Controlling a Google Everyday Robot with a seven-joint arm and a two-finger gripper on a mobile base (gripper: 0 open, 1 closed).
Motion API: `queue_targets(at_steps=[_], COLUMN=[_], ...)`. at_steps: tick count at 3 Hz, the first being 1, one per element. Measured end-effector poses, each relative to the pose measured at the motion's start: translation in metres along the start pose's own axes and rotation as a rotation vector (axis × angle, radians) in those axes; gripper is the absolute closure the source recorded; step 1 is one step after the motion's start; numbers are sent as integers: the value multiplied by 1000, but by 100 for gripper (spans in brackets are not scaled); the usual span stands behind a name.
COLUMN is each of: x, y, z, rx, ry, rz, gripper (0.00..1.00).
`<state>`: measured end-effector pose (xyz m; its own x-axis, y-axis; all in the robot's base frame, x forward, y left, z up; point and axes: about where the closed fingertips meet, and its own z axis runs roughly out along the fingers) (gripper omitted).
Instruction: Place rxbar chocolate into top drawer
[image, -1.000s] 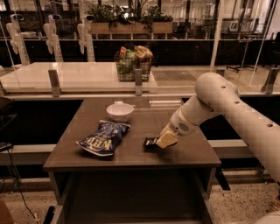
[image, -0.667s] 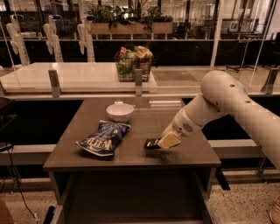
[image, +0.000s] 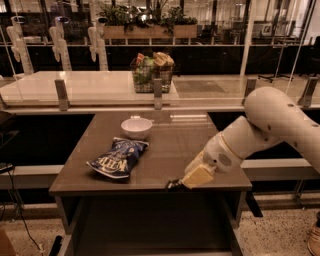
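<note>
The rxbar chocolate (image: 173, 185) is a small black wrapper held at the tip of my gripper (image: 186, 181). The gripper's pale fingers (image: 197, 176) are shut on it at the front edge of the tabletop, right of centre, just above the drawer opening. The top drawer (image: 150, 222) is pulled open below the tabletop, a wide shallow grey-brown tray with pale side rails (image: 75, 225). My white arm (image: 270, 120) reaches in from the right.
A crinkled blue chip bag (image: 118, 157) lies left of centre on the table (image: 165, 150). A white bowl (image: 136, 127) stands behind it. A wire basket of snacks (image: 151, 73) sits on the far counter behind glass panels.
The gripper has carried the black bar from the middle right of the tabletop toward the front edge, above the open drawer. The chip bag and bowl have not moved.
</note>
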<state>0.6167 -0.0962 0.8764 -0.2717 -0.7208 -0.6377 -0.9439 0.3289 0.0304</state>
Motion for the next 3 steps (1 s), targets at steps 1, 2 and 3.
queue_targets(at_steps=[1,2,3], x=[13,28,35], y=[58,108,116], z=[7,36,46], rx=[-107,-215,-239], ry=[-28,-23,-4], rz=[47,85,91], gripper=[100,100,82])
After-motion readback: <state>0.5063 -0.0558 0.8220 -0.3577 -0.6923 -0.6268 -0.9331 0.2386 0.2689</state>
